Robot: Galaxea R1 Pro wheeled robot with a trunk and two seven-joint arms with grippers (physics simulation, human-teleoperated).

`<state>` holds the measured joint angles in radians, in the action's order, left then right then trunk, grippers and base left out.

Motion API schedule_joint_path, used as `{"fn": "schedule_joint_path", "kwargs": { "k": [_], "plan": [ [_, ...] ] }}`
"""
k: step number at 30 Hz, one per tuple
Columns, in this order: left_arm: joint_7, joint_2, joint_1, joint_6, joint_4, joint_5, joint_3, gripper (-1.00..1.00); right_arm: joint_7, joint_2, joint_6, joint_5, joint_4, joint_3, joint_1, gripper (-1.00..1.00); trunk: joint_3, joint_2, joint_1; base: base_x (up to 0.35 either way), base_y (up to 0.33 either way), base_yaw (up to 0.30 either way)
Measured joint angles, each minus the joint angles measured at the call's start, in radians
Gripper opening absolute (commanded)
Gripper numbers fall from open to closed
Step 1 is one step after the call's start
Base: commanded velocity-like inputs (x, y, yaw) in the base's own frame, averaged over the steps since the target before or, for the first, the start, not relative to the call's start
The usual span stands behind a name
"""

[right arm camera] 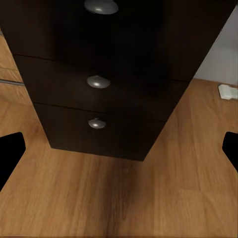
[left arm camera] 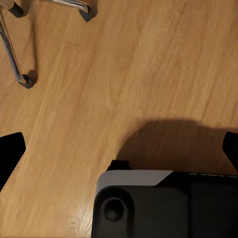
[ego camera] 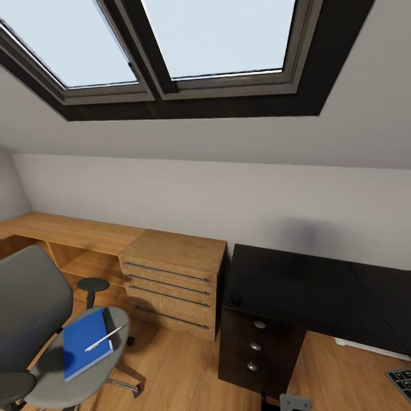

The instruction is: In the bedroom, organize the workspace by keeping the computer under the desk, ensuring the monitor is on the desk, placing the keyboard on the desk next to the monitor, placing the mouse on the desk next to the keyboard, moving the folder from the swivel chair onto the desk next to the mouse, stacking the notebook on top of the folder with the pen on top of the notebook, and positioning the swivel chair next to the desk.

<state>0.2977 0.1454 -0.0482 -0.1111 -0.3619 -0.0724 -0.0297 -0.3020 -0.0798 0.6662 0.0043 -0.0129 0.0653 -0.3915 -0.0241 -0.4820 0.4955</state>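
Bench (ego camera: 308, 285) was seen at right, black top bare, small dark mouse (ego camera: 236, 299) near its left edge above the drawers (right arm camera: 99, 82). Chair (ego camera: 34, 319) stood at left on the floor, apart from the bench. Folder (ego camera: 83, 342) lay flat on its seat, pen (ego camera: 105, 338) on top: thin, stiff, light, likely slippery; best pinched at an overhanging edge. Pen could roll off. Keyboard (ego camera: 402, 381) corner was seen at far right, jutting over the bench's edge. Left hand (left arm camera: 119, 148) and right hand (right arm camera: 119, 151) were spread wide, nothing held.
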Motion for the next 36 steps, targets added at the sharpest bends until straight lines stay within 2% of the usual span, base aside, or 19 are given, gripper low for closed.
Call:
{"fn": "schedule_joint_path", "kwargs": {
  "k": [24,28,30,36],
  "plan": [
    [-0.001,0.000,0.000,-0.010,0.010,-0.001,0.006,1.00,-0.002,-0.007,-0.001,-0.003,-0.008,0.000,0.000,1.00,-0.010,0.000,0.000,0.000,0.000,-0.242],
    [-0.001,-0.001,0.000,-0.037,0.010,-0.001,0.007,1.00,-0.002,-0.007,-0.001,-0.003,-0.008,0.000,0.000,1.00,-0.014,0.000,0.000,0.000,0.000,-0.221],
    [-0.001,0.000,0.000,-0.091,0.036,-0.002,0.005,1.00,-0.003,-0.007,-0.002,-0.003,-0.008,0.000,0.000,1.00,-0.016,0.000,0.000,0.000,0.000,-0.177],
    [-0.001,0.000,0.000,-0.110,0.065,-0.002,0.002,1.00,-0.003,-0.007,-0.002,-0.003,-0.008,0.001,0.000,1.00,-0.023,0.000,0.000,0.000,0.000,-0.158]
  ]
}}
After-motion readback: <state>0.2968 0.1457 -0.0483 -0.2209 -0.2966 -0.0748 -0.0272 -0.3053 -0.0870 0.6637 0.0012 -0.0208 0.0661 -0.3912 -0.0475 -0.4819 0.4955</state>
